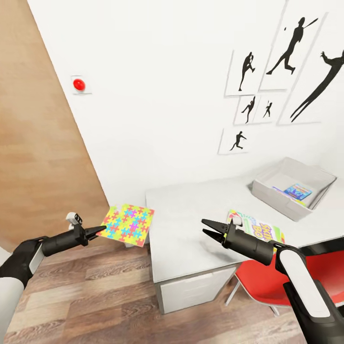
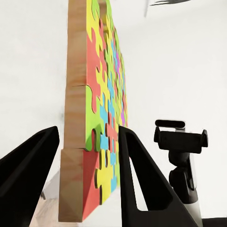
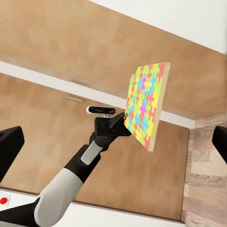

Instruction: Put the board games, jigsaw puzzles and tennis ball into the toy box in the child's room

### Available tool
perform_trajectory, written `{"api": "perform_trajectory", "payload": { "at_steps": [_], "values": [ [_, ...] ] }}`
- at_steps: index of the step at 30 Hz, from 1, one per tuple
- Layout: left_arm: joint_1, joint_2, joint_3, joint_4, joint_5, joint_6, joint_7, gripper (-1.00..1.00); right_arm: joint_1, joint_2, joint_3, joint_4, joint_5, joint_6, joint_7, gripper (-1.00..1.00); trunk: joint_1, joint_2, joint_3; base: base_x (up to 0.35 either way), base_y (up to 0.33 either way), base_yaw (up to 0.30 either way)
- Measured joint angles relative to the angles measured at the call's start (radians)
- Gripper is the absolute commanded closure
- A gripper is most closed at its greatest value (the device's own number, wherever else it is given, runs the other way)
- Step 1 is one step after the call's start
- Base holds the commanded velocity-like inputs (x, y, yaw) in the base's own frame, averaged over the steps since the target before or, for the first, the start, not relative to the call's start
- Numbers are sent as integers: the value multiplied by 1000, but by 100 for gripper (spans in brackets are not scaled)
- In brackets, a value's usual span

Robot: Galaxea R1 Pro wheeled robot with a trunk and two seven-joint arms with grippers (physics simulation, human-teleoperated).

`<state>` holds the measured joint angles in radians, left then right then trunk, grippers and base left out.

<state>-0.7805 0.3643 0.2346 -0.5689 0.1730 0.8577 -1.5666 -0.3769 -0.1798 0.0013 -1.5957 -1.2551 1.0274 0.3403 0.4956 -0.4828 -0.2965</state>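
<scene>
My left gripper [image 1: 100, 230] is shut on the edge of a colourful jigsaw puzzle [image 1: 127, 224], held in the air just left of the white table [image 1: 191, 229]. The same jigsaw puzzle [image 2: 101, 118] stands between the black fingers [image 2: 142, 179] in the left wrist view, and in the right wrist view the jigsaw puzzle [image 3: 145, 105] hangs from the left gripper [image 3: 124, 124]. My right gripper [image 1: 207, 227] is open and empty over the table. A board game [image 1: 258, 229] lies beside it. The toy box [image 1: 294, 187] holds a colourful box [image 1: 297, 192].
A red chair [image 1: 286, 282] stands under the table's right front, close to my right arm. A wooden door [image 1: 38, 143] fills the left side. Framed silhouettes [image 1: 282, 62] and a red button [image 1: 79, 84] hang on the white wall. Wooden floor [image 1: 95, 296] lies below.
</scene>
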Motion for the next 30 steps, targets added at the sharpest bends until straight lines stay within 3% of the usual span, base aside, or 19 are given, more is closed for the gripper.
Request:
{"api": "perform_trajectory", "payload": {
  "at_steps": [12,30],
  "values": [
    [0,1,0,-1,0,0,0,100,0,1,3,-1,0,1,0,-100,-46,84,55,0,0,-81],
    [0,1,0,0,0,0,0,100,0,4,5,-1,0,1,0,-100,-46,85,85,0,0,0]
  ]
}}
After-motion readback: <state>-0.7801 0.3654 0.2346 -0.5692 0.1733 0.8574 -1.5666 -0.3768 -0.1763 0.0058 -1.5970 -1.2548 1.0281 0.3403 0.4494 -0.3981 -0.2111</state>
